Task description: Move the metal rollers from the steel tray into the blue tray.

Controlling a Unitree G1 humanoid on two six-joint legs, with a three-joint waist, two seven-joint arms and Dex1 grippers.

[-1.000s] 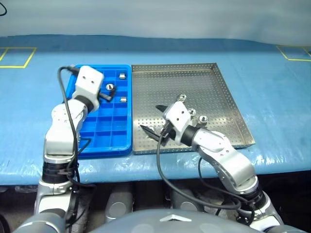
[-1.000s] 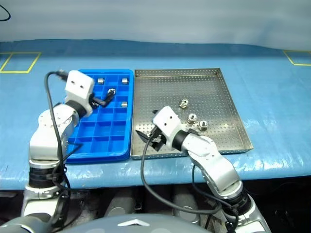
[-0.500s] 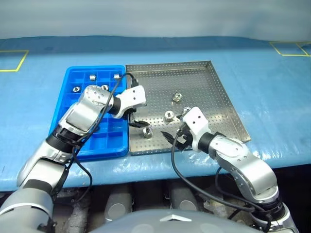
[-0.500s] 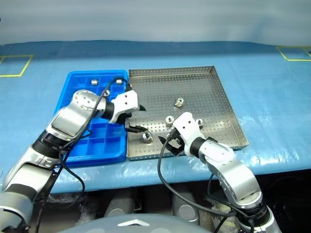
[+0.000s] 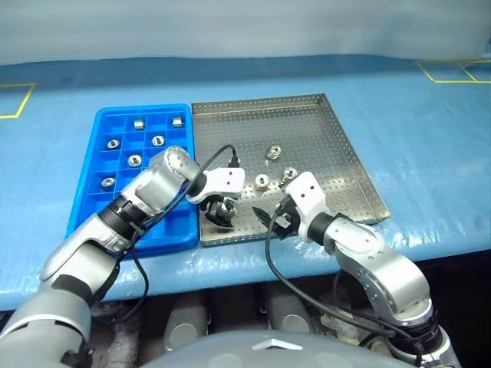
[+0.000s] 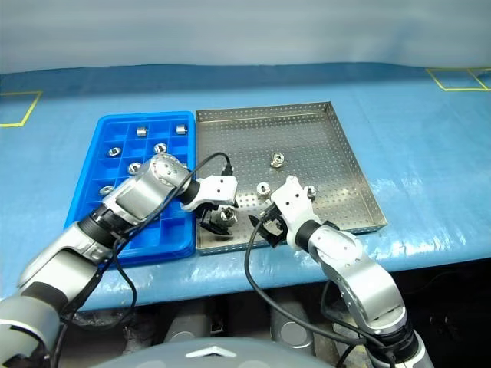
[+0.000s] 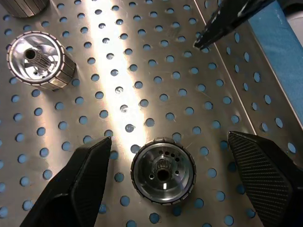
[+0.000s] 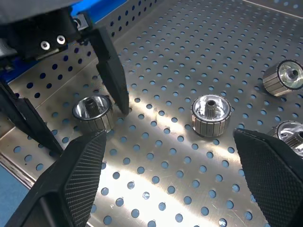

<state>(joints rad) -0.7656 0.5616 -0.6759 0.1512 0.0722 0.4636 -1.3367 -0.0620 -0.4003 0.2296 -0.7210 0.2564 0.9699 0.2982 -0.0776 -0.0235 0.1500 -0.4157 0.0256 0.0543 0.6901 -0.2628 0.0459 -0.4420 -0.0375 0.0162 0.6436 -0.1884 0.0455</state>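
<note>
Left gripper (image 7: 163, 175) down low over the steel tray (image 5: 330, 123), fingers apart on both sides of one roller (image 7: 163, 172). No touch yet, a gap on each side, nothing held. Roller standing on end between the fingers, hole facing up, close to the tray's near corner beside the blue tray (image 5: 96, 134).

Right gripper (image 8: 165, 184) just beside, fingers spread wide, empty, hanging over the same near part of the steel tray. One fingertip pokes in close to the left gripper.

A bit farther out, three more metal rollers: second roller (image 5: 261, 182), third roller (image 5: 289, 175) and fourth roller (image 5: 272, 152), all sitting loose on the dotted floor. Beyond the left gripper's arm, seven rollers already in the blue tray's little boxes, like this one (image 5: 134, 160).

Probably hard, smooth and a bit heavy for so small a thing. No squish, so likely to slip or pop out if pinched off-centre. On its side, likely to roll away. Best place to pinch: the ribbed round side, right across the middle, keeping it upright.

Hard to tell from the head views: the picked roller, partly behind the left fingers. Also some of the blue tray's near boxes, covered by the left arm.
</note>
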